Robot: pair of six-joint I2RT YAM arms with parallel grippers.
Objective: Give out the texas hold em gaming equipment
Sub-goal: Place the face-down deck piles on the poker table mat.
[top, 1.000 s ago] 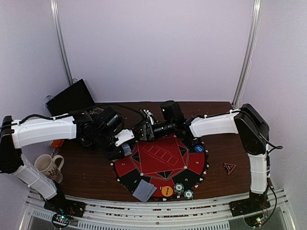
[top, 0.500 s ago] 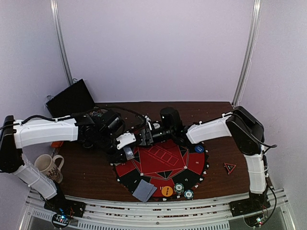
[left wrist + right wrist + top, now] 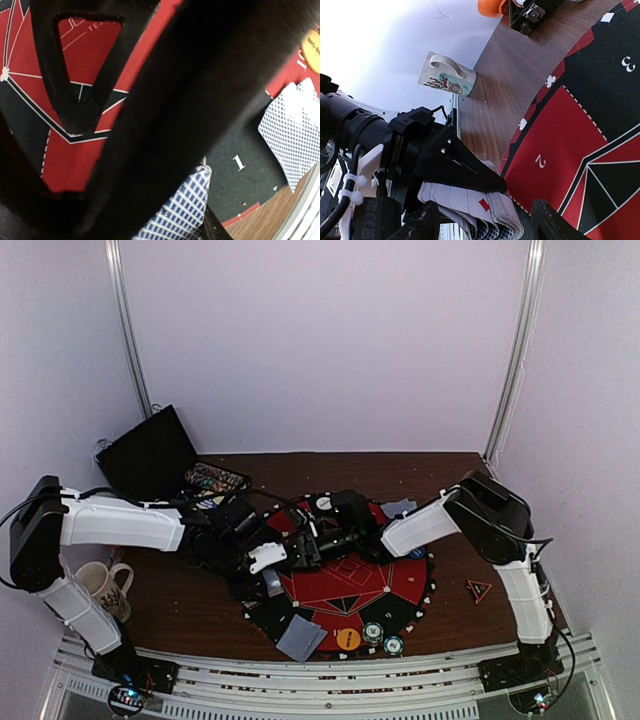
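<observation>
Right wrist view: left gripper (image 3: 487, 194) clenched on a fanned deck of cards (image 3: 470, 209), over the poker mat's (image 3: 560, 150) left side.
Right gripper (image 3: 487, 225): fingers spread, flanking the deck's end; contact unclear.
Top external view: dealt cards (image 3: 300, 638), orange button (image 3: 348, 638) and chip stacks (image 3: 373, 632) at the mat's near rim.
Blue button (image 3: 415, 553): mat's right.
Mug (image 3: 100, 585): left, off the mat.

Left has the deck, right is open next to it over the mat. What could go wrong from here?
1. The deck in the left gripper is fanned out, so the open right gripper may well pinch several cards instead of one.
2. The two grippers sit almost touching; closing could bump them together and spill the fan onto the mat.
</observation>
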